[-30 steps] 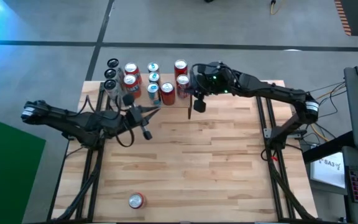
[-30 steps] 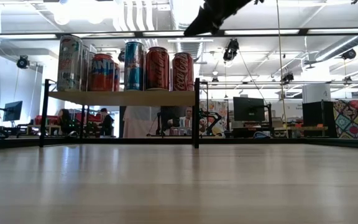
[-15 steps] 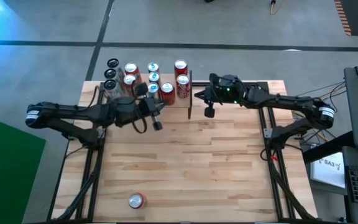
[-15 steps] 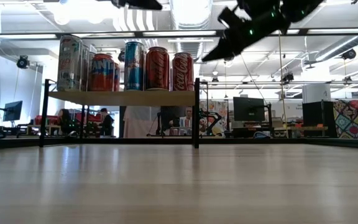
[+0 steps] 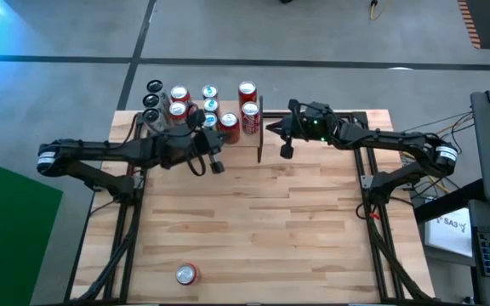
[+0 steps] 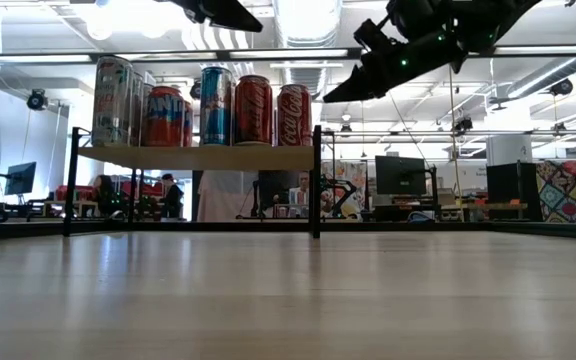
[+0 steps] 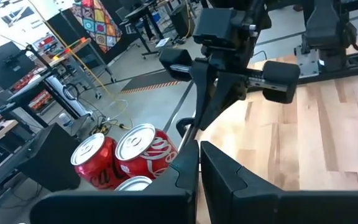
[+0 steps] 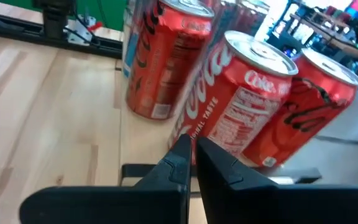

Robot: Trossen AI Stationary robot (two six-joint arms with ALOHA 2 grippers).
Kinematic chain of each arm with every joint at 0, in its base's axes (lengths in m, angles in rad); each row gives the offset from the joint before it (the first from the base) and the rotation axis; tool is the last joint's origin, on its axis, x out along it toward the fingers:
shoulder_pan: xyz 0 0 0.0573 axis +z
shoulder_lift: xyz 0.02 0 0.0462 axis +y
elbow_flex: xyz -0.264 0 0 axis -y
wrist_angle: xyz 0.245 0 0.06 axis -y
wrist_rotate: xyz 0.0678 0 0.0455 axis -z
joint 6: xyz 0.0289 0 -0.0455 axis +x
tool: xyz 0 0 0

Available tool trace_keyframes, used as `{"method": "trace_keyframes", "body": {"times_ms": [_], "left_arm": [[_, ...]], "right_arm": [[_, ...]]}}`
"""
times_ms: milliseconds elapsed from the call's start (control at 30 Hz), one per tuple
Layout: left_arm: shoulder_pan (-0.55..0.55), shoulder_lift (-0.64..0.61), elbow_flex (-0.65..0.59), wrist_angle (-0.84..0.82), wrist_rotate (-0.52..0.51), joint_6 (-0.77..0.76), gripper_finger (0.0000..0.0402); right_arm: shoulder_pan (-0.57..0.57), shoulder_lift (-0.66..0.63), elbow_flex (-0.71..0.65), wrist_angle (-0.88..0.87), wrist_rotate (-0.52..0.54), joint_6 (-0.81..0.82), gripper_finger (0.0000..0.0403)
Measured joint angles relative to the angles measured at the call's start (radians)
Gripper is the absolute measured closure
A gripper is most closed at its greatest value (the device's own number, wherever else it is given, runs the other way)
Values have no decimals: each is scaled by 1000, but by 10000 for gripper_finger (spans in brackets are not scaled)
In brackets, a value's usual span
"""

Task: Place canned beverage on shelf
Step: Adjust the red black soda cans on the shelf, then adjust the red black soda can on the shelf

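The shelf (image 6: 198, 157), a light wood board on black uprights, stands at the table's far left and carries several upright cans (image 5: 211, 115). A red canned beverage (image 5: 186, 274) stands upright near the table's front edge, far from both arms. My left gripper (image 5: 216, 165) is shut and hangs in the air just in front of the shelf, above the tops of its cans in the low view (image 6: 226, 12). My right gripper (image 5: 286, 152) is shut and hangs just right of the shelf's right end, pointing at the red cans (image 8: 241, 106).
The shelf's right black upright (image 5: 259, 140) stands between the two grippers. The tabletop (image 5: 296, 229) between the shelf and the standing can is bare wood. Beyond the table lies a workshop room with desks and screens.
My left gripper has swung toward the table's far edge and right, coming in front of the shelf. My right gripper has come down and drawn a little toward the table's right edge, off the shelf's right end. The cans have not moved.
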Motion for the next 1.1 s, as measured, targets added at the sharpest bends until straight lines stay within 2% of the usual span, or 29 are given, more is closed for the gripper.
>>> {"method": "trace_keyframes", "body": {"times_ms": [267, 433, 600, 733, 900, 1033, 1100], "left_arm": [[30, 27, 49, -38, 0, 36, 402], [35, -17, 54, -42, 26, 102, 402], [36, -97, 53, -81, 53, 127, 402], [37, -151, 52, -121, 52, 127, 402], [37, -199, 51, -171, 44, 122, 402], [37, -246, 46, -218, 44, 121, 401], [37, -270, 39, -228, 44, 121, 401]], "right_arm": [[-12, 0, 11, 13, -14, -3, 390], [-18, 0, 66, -1, -10, 123, 392], [-40, 16, 248, -198, -9, 226, 394], [-66, 89, 428, -355, -9, 276, 394], [-119, 213, 637, -531, -9, 278, 394], [-177, 299, 750, -611, -13, 257, 394], [-216, 337, 810, -673, -47, 252, 394]]}}
